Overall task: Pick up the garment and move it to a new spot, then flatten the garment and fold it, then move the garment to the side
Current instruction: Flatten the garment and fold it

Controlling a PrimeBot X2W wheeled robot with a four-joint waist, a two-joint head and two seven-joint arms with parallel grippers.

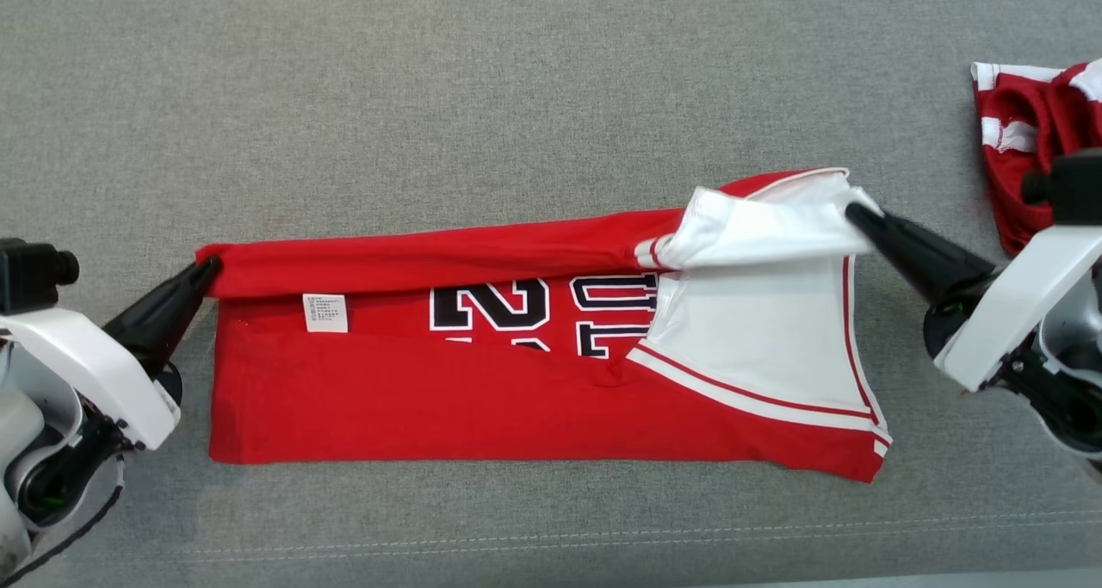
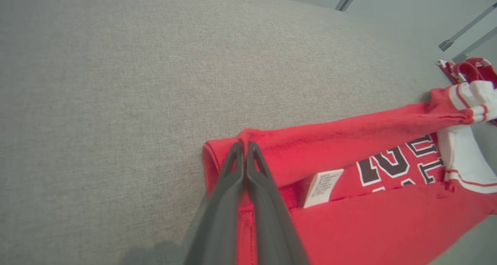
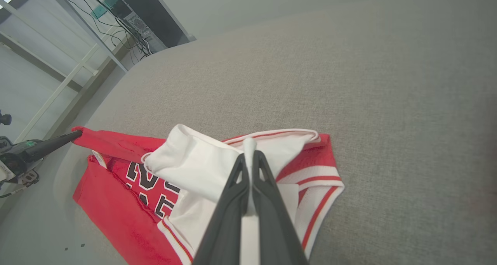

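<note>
**A:** Where do we have the red jersey (image 1: 482, 390)?

**B:** Middle of the head view, on the grey upholstered surface (image 1: 516, 97). Its upper edge is raised and rolled over. Our left gripper (image 1: 209, 269), at frame left, has its fingers pinched together on the red corner. Our right gripper (image 1: 854, 213), at frame right, is clamped on the white sleeve panel (image 1: 758, 226).

**A:** How will it handle?

**B:** We judge it light, soft and floppy, likely to sag between our two holds. Corners and hems are the places to grip, pulled level and taut.

**A:** Anything in our way?

**B:** Another red-and-white garment (image 1: 1024, 132) is bunched at the upper right edge, near our right wrist but apart from the jersey. We should steer around it.
</note>
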